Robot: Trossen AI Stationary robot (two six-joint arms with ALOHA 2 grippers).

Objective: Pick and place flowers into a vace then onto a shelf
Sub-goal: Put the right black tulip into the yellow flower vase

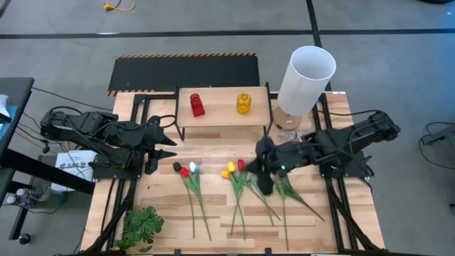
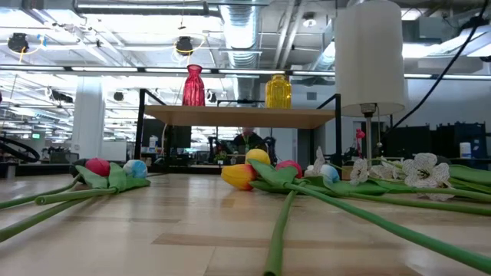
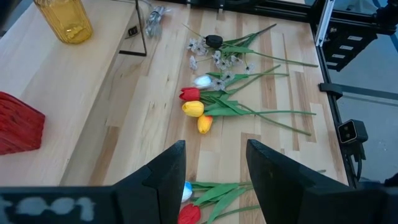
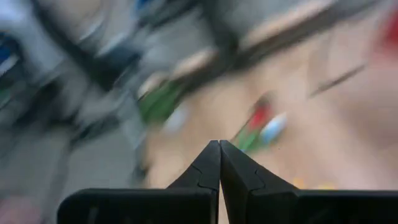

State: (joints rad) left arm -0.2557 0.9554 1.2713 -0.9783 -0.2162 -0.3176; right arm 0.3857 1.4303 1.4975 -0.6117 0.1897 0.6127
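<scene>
Flowers (image 1: 242, 186) mid-table, shelf (image 1: 222, 104) behind, right end effector (image 1: 264, 183) closed over stems

floor (image 1: 71, 50): grey concrete | ceiling ducts (image 2: 253, 23) (exposed) | wooden table (image 1: 163, 206)

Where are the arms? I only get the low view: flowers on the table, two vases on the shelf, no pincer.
Observer: The high view shows the right pincer over the middle bunch of flowers.
Operator: Is it gripping one?
Observer: Its wrist view shows the fingers shut, with nothing between them.
Operator: And the left one?
Observer: The left pincer hangs open by the left end of the shelf, near the left bunch of flowers.
</scene>
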